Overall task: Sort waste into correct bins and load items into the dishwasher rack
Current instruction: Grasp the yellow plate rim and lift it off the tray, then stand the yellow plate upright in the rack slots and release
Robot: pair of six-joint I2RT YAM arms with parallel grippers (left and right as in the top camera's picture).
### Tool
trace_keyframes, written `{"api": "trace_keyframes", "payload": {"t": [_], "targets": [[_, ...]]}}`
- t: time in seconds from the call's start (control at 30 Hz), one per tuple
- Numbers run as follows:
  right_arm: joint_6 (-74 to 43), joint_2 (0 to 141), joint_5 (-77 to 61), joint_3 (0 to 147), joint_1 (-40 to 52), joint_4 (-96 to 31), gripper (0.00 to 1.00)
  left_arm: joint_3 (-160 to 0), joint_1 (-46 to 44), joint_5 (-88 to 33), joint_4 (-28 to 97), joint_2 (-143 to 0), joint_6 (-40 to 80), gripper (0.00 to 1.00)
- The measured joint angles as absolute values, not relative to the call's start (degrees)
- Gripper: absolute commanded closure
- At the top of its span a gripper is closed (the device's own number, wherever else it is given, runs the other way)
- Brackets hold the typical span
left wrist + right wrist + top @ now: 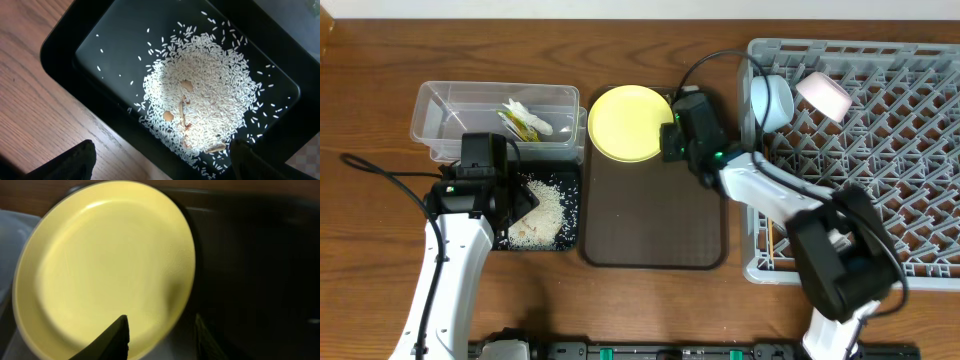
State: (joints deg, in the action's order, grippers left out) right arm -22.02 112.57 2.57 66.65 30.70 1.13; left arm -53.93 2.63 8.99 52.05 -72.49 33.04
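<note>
Under the left gripper (162,145), fingers spread wide and empty: rice (210,95) heaped in the black tray (100,30). Just beyond it, the wrapper (525,120) lies in the clear tub (440,110). The right gripper (161,319) is partly open, with the yellow plate (105,265) rim between its fingers. The dishwasher rack (880,120) is to its right.

The grey dishwasher rack (880,170) fills the table's right side. In its far-left corner a light blue bowl (772,100) stands on edge, with a pale bowl (823,93) tilted just beside it. Thin chopsticks (769,240) lie along the rack's left wall. The yellow plate (628,122) lies flat near the middle of the far edge. Toward the far-left corner, the clear tub (450,118) holds the green-and-orange wrapper (523,122). The black tray (115,45) touches its near side and holds a heap of white rice (205,95).
</note>
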Motion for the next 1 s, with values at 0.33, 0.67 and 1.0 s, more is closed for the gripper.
{"api": "trace_keyframes", "payload": {"t": [0.33,0.67,1.0], "targets": [[-28.9,118.0,5.8,67.1,31.4,0.4,0.79,-53.9,2.6,9.0,52.1,-72.5,33.0,0.12],[-30.2,112.6,7.0,67.1,28.6,-10.1,0.99,-53.9,2.6,9.0,52.1,-72.5,33.0,0.12],[-19.1,92.8,8.1,66.9,22.4,-24.8,0.99,-53.9,2.6,9.0,52.0,-72.5,33.0,0.12]]}}
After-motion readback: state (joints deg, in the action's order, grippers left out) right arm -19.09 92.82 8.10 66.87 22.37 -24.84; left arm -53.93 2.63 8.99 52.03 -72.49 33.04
